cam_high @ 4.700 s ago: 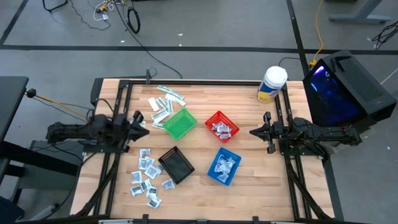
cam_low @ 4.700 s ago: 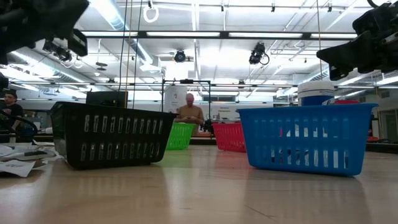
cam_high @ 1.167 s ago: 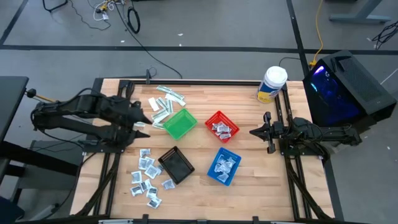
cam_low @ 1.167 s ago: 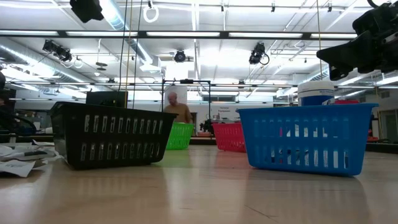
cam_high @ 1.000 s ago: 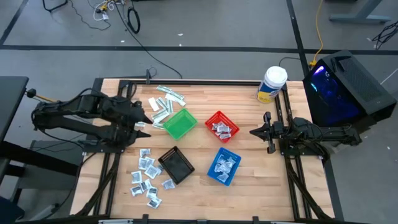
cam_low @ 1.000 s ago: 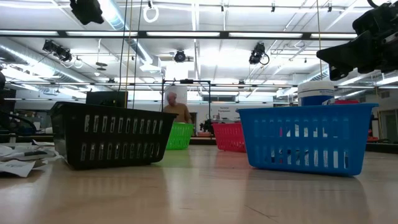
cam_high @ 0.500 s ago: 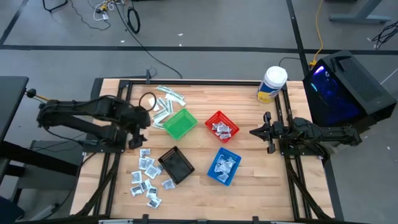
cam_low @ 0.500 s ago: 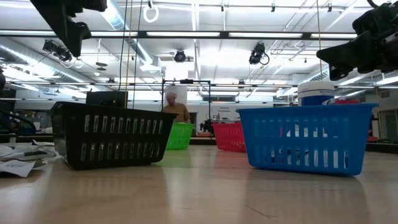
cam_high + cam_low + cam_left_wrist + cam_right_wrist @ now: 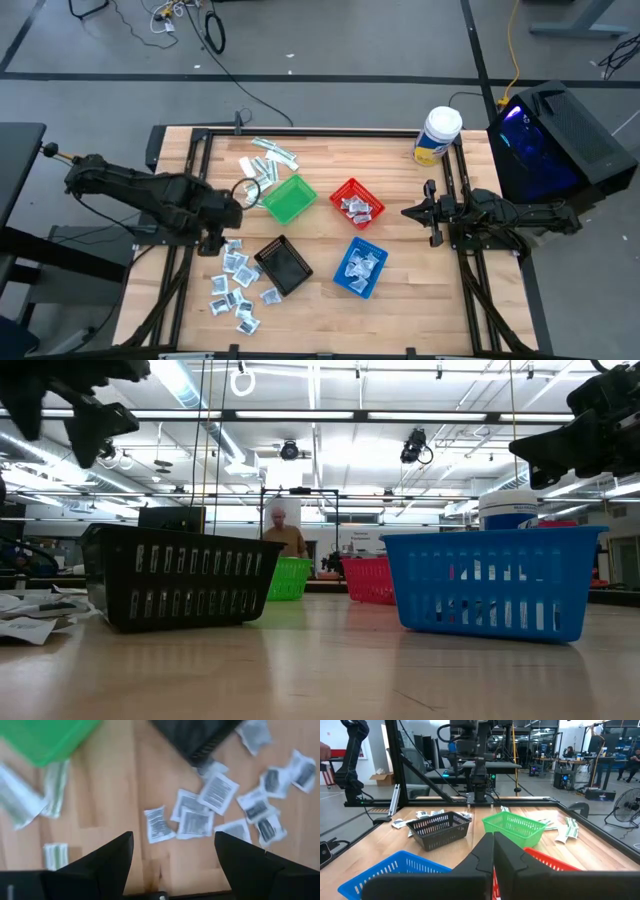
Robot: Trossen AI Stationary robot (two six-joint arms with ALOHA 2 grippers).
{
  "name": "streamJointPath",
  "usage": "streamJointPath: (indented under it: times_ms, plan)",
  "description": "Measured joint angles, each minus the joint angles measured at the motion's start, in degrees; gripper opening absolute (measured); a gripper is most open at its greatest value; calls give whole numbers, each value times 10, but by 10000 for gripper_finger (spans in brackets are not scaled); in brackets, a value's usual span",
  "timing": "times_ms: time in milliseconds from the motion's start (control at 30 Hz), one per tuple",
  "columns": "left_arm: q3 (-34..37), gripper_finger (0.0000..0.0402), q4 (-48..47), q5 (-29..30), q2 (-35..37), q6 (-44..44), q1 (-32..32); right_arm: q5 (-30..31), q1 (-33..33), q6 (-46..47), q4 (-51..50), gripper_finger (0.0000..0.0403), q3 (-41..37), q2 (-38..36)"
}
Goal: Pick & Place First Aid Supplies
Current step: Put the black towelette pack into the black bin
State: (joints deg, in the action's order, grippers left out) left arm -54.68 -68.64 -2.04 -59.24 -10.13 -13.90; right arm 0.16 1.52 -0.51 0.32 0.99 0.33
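Squarish white-and-blue sachets (image 9: 238,285) lie flat on the wood at the near left, beside the black basket (image 9: 283,265). Longer pale strips (image 9: 265,163) lie at the far left, next to the green basket (image 9: 288,198). My left gripper (image 9: 222,234) hangs open above the far end of the sachet pile, pointing steeply down. In its wrist view the left gripper (image 9: 172,855) has one sachet (image 9: 158,824) and its neighbours (image 9: 217,790) showing between the fingers, well below them. My right gripper (image 9: 407,212) waits shut at the table's right edge and holds nothing.
The red basket (image 9: 357,203) and the blue basket (image 9: 360,267) hold packets. A white-lidded tub (image 9: 437,135) stands at the far right corner. Bare wood lies between the baskets and the near edge. A person (image 9: 285,532) shows in the room behind.
My left gripper has swung from beside the green basket toward the table's near edge. It has sunk and tipped from slanting to steeply downward, ending over the sachets. Its fingers have opened.
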Motion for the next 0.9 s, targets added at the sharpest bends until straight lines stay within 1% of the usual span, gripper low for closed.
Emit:
streamJointPath:
  times_ms: [133,333,533,633,733,900]
  plan:
    - [8,289,20,-27,0,18,-51,0,0,0,0,13,0,0]
    - [8,289,43,-27,0,35,-128,0,0,0,0,13,0,0]
    - [8,289,74,-28,0,125,-206,0,0,0,0,13,0,0]
    - [8,289,88,-28,0,154,-239,0,0,0,0,13,0,0]
    - [8,289,91,-23,-3,158,-265,0,0,0,0,13,0,0]
    - [8,289,91,-22,-28,159,-305,0,0,0,0,13,0,0]
